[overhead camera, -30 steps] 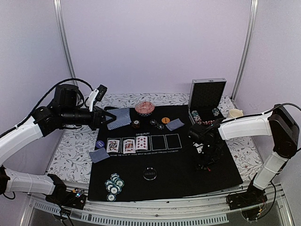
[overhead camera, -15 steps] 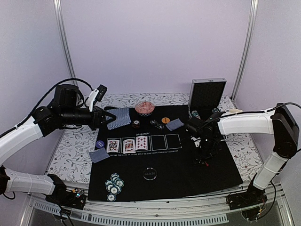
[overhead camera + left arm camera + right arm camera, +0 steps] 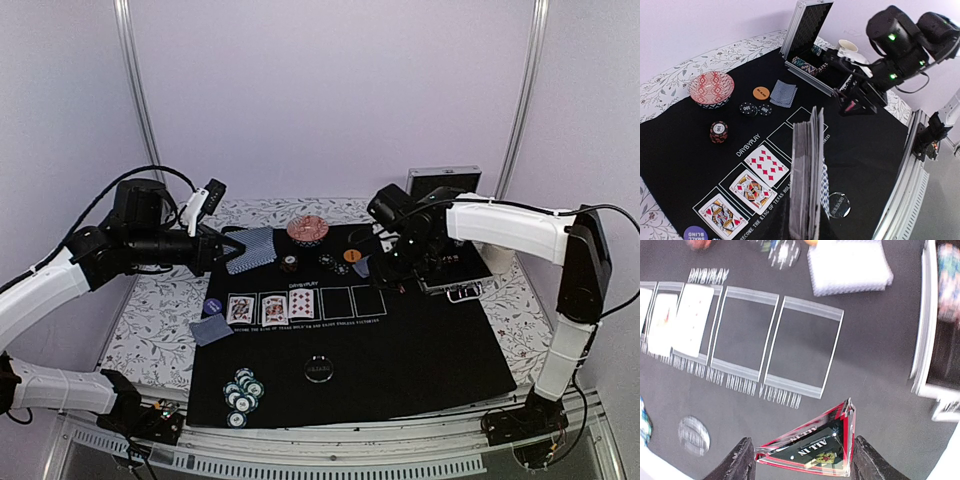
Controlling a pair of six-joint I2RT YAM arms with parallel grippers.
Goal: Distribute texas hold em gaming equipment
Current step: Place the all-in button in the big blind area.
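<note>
Pinching 1 triangle, long axis spanning the jaws, your right gripper hung near 2 empty rectangles; left gripper clamped the deck.

**Enclosure and desk.**
Plain pale lilac walls are seen behind and at both sides, with two upright metal posts set at the rear corners. The desk is covered by a white cloth printed with a grey floral pattern. Its near edge is bounded by a slotted aluminium rail. Even, diffuse lighting is indicated by soft, faint shadows.
</note>
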